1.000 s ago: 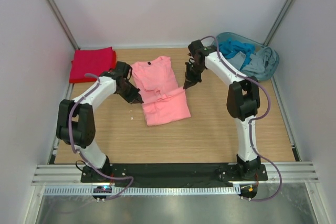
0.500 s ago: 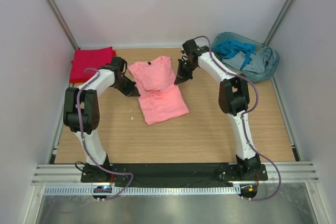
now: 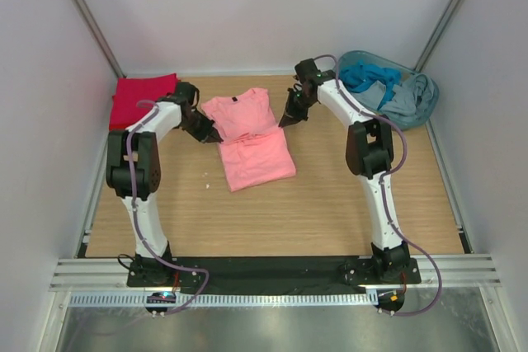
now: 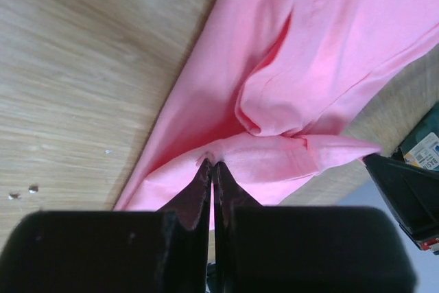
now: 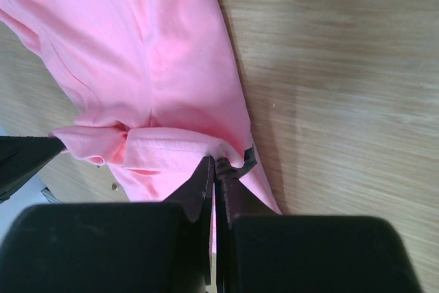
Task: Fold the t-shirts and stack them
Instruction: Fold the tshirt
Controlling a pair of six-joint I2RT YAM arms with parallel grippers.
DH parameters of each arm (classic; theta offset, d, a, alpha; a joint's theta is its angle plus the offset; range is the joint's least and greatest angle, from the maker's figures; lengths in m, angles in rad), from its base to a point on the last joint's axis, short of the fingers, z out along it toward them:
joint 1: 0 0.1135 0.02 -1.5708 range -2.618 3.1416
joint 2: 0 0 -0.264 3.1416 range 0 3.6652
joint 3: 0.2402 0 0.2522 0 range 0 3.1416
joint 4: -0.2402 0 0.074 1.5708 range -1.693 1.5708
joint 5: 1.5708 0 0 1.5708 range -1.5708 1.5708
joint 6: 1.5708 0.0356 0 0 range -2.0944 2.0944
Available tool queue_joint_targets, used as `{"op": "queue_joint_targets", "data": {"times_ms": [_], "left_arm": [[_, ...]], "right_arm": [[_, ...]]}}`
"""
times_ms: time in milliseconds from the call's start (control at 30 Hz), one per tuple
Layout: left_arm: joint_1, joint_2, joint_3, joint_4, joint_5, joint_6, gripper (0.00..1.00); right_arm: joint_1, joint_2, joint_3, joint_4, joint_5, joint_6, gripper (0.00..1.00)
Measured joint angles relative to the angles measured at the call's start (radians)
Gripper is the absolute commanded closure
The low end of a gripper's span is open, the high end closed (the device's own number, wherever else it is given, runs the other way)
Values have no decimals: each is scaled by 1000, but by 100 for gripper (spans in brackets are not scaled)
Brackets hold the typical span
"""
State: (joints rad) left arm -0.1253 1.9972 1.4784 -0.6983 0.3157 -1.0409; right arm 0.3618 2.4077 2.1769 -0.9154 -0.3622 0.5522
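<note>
Item one: a teal basket (image 3: 356,57) is sitting at the far right corner of the wooden table (image 3: 330,204). It is holding a bright blue cloth (image 3: 363,78) bunched inside, and a grey-blue cloth (image 3: 412,98) that is heaped in its right part. Item two: a red t-shirt (image 3: 136,96) is lying folded flat at the far left corner, well apart from the basket. Item three: a salmon-pink t-shirt (image 3: 247,150) is lying in the middle of the far half of the table, between the other two. Its collar and dark neck label (image 3: 233,100) are pointing toward the back wall, and a raised crease is running across its width. Item four: the left gripper (image 3: 208,133) is pinching the pink cloth at the left end of that crease, fingers pressed together on a thin fold. Item five: the right gripper (image 3: 289,119) is doing the same at the right end, its jaws clamped on the shirt's edge just above the wood. Both arms are reaching inward toward the shirt from either side.
</note>
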Motion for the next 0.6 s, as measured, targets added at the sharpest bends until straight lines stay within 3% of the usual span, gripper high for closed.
{"op": "queue_joint_targets", "data": {"times_ms": [100, 133, 267, 400, 600], "left_arm": [[2, 16, 30, 0, 0, 3, 87], [4, 23, 40, -2, -1, 6, 79], [16, 38, 71, -10, -6, 21, 70], [22, 30, 81, -17, -35, 57, 69], [-11, -63, 6, -11, -74, 103, 71]], "right_arm": [[-5, 23, 33, 10, -7, 8, 85], [-6, 34, 42, 17, -11, 11, 74], [-11, 67, 47, 35, -30, 27, 62], [-16, 69, 53, 32, -34, 30, 63], [-16, 52, 36, 33, -34, 26, 79]]}}
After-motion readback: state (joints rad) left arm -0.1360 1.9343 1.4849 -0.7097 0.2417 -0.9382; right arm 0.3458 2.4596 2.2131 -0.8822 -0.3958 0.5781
